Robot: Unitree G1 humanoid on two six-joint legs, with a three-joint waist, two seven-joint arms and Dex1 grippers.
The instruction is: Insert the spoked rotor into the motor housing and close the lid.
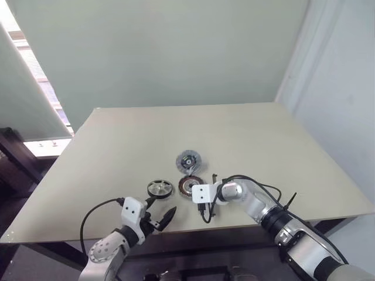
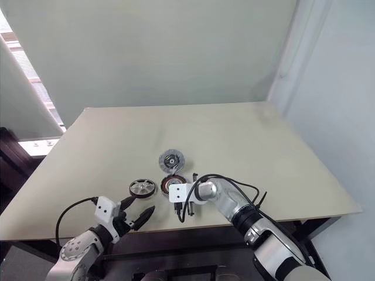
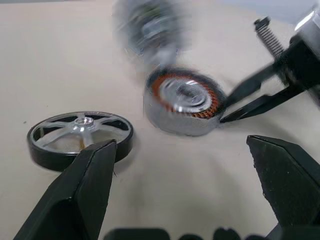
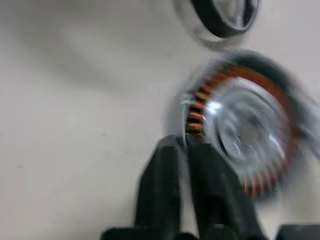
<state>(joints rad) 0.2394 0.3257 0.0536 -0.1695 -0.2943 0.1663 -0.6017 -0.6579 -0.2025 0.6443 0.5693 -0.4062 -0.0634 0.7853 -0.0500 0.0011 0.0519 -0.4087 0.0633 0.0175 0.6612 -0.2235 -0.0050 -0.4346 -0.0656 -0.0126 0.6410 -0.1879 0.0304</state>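
From my head, the table carries three round parts near its front edge: the lid farthest out, the motor housing just before it, the spoked rotor beside that on my left. My left gripper stands wide open and empty, close to the rotor. In my right wrist view, my right gripper has pinched the housing's rim between its closed fingers
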